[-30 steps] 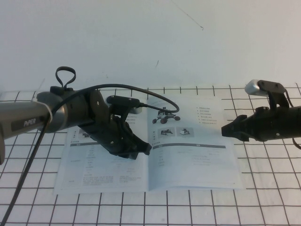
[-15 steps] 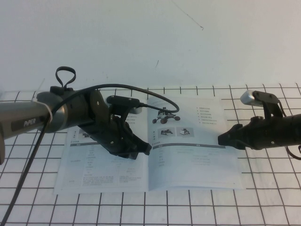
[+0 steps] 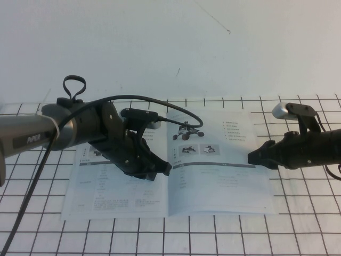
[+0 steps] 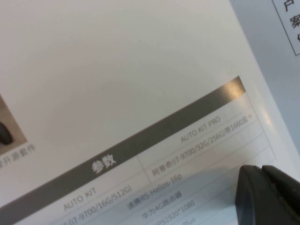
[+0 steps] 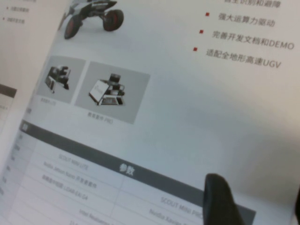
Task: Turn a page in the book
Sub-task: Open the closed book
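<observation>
The book [image 3: 114, 200] lies open and flat on the grid table. The page [image 3: 218, 178] is its right-hand leaf, with a big-wheeled rover photo [image 5: 91, 16], two small photos and a grey bar [image 5: 126, 168]. My left gripper [image 3: 163, 169] is shut, with its tips on the left-hand leaf close to the spine; in the left wrist view its closed fingertips [image 4: 265, 190] rest just below a grey bar. My right gripper [image 3: 254, 156] is open at the page's right edge, low over the end of the grey bar, with one finger [image 5: 220, 201] over the paper.
The white table with a black grid [image 3: 298, 229] extends around the book. A plain white wall [image 3: 170, 48] rises behind it. The left arm's black cable [image 3: 32, 197] hangs over the table's left side.
My right gripper has moved down and a little left, from beside the page to its right edge. The left gripper and the book have not moved.
</observation>
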`<state>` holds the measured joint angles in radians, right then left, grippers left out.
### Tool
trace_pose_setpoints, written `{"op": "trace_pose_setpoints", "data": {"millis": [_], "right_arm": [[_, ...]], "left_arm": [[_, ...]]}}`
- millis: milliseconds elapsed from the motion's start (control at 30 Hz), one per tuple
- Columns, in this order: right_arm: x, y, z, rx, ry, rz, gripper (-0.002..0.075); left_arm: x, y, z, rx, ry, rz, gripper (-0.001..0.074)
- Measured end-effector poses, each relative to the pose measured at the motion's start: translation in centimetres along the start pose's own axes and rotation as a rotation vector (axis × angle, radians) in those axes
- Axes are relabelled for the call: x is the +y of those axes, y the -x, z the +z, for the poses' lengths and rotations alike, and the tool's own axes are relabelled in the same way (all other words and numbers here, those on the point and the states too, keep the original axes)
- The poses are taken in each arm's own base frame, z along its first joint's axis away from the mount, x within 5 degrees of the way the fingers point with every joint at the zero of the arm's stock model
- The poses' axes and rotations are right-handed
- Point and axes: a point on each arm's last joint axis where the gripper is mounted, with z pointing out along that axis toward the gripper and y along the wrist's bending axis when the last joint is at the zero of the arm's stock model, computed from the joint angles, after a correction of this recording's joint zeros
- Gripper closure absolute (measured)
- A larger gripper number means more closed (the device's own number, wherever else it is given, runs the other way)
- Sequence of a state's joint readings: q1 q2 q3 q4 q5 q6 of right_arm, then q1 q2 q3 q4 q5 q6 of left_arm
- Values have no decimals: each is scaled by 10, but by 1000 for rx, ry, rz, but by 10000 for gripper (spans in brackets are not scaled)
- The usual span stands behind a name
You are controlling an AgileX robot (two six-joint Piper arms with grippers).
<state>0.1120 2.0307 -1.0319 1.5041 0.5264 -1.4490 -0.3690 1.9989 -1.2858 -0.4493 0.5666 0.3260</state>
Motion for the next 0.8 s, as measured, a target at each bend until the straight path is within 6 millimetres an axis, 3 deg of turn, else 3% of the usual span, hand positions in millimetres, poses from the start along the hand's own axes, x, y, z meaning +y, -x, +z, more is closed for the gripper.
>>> {"op": "trace_pose_setpoints", "data": {"millis": [800], "right_arm": [[-1, 0, 0, -1, -11, -26, 384]], "left_arm": [[0, 0, 0, -2, 2, 6, 738]]}}
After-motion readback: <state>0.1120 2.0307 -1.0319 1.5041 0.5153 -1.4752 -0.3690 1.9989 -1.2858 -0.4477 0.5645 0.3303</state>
